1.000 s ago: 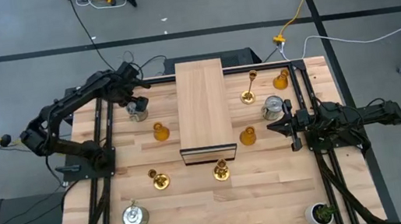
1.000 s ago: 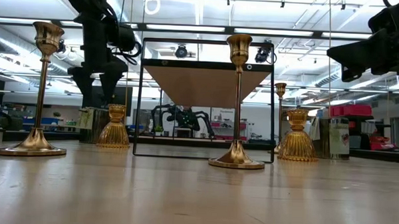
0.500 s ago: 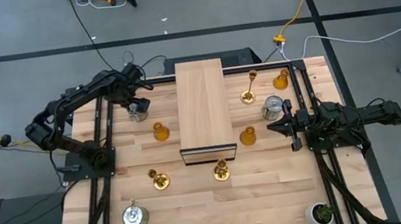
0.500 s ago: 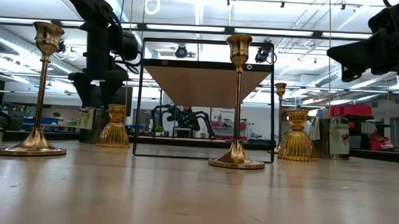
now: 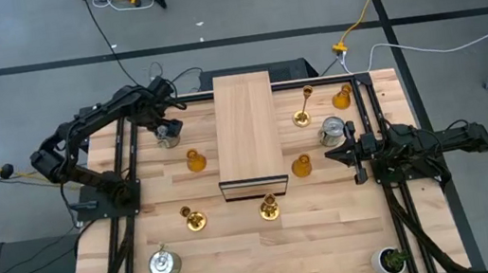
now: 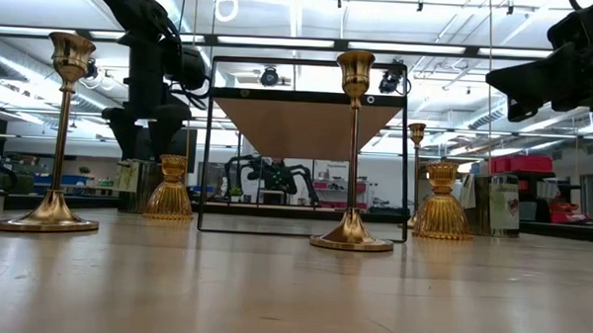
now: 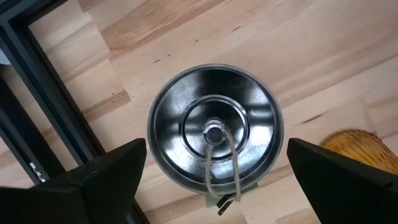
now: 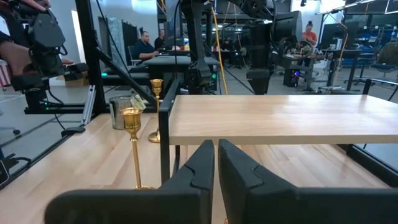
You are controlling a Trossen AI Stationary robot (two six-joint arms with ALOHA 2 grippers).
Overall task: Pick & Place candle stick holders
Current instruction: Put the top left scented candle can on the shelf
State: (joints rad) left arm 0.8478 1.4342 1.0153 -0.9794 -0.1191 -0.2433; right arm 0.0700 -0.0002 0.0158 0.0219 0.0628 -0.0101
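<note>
The silver can (image 7: pixel 214 134) is seen upright directly beneath the wide-open left hand (image 7: pixel 214 177), centred between its fingers.

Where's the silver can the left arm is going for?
High view: the silver can stands at the table's far left, directly under the open left gripper, beside an amber holder.

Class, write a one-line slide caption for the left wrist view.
Open left tool poised directly above a round silver metal can on the pale wooden table.
</note>
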